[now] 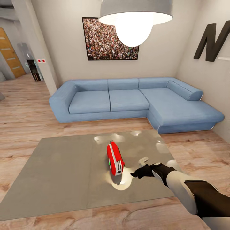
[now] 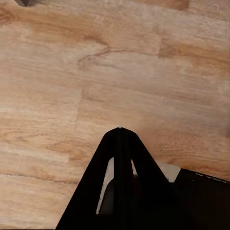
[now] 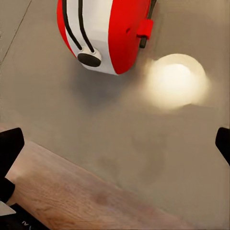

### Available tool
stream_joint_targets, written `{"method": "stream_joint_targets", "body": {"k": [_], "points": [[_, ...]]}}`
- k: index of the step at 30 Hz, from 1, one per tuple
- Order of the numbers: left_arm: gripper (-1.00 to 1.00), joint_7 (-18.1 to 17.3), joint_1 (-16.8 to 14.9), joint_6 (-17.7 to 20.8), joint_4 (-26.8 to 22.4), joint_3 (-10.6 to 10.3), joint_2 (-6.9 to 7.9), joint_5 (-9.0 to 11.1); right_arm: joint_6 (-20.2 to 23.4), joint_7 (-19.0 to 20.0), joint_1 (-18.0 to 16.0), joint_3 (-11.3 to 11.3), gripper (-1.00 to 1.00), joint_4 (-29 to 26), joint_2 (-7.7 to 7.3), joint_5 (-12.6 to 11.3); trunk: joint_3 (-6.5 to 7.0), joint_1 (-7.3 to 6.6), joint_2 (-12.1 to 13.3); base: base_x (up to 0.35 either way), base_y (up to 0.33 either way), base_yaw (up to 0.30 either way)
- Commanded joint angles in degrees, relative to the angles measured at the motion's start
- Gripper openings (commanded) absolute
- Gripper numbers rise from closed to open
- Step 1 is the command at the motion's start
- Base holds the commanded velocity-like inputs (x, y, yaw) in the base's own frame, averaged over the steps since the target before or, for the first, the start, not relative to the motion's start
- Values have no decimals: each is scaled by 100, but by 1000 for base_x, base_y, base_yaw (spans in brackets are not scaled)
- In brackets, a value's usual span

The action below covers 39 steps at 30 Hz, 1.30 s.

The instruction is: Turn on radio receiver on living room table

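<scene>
Living room: blue L-shaped sofa (image 1: 134, 100) along the far wall, crowd picture (image 1: 108, 40) above it, grey pendant lamp (image 1: 135, 16) overhead. Nearer, the low grey table (image 1: 64, 172) on the wood floor (image 1: 25, 111). Radio receiver (image 1: 115, 158) stands on edge right of the table's centre, white side band up. Right gripper (image 1: 135, 174) just right of the radio, near, not touching; fingers spread wide. Left gripper (image 2: 120, 132) above bare floor, fingertips pressed together.
</scene>
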Motion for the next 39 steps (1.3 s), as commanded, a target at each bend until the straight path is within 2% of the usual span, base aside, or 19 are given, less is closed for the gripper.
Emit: {"method": "stream_joint_targets", "body": {"k": [1,3,5,8,11,13,16,17,19,22,24,26,29,36,39], "points": [[-100,0,0,-1,65,-10,44,-2,3,-21,54,0,100,0,-9,0,19,-23,42,-3,-3,0],[-100,0,0,-5,163,-18,116,-27,-2,-131,229,0,100,0,-43,0,55,-67,122,-2,-1,0],[-100,-2,0,-19,244,-24,206,-138,-33,-414,531,0,100,0,-129,-3,90,-110,202,0,0,0],[-100,-7,0,-159,293,-26,269,-298,-346,-758,1034,0,100,0,-256,-7,144,-176,322,0,0,0],[-100,-4,0,-528,452,-26,296,-439,-748,-1041,1623,0,100,0,-406,-43,198,-242,443,0,0,0],[-100,-2,0,-762,595,-26,305,-555,-850,-1222,1944,-4,100,0,-520,-260,234,-286,523,0,0,0],[-100,0,0,-1019,687,-22,310,-774,-915,-1423,2371,-4,100,0,-716,-903,288,-352,643,0,0,0],[-100,0,0,-1045,694,-21,310,-811,-921,-1447,2440,-3,100,0,-747,-1016,306,-374,683,0,0,0],[-100,3,0,-1107,716,-19,311,-938,-938,-1530,2680,-2,100,0,-830,-1390,342,-418,764,0,0,0],[-100,13,0,-1142,729,-18,309,-1031,-1026,-1731,3110,-1,100,0,-866,-1652,396,-484,884,0,0,0],[-100,19,0,-1152,799,-18,310,-1069,-1196,-2028,3383,0,100,0,-850,-1704,432,-528,964,0,0,0],[-100,19,0,-1156,885,-18,308,-1082,-1264,-2276,3535,1,100,0,-834,-1711,467,-572,1044,0,0,0],[-100,18,0,-1159,946,-18,301,-1079,-1282,-2438,3618,11,100,0,-808,-1693,467,-572,1044,0,0,0],[-100,2,0,-1113,982,-13,216,-1070,-1262,-2493,3647,17,100,0,-779,-1711,467,-572,1044,0,0,0],[-100,12,0,-1104,1218,24,215,-1062,-1259,-2495,3651,17,100,0,-776,-1719,467,-572,1044,0,0,0]]}}
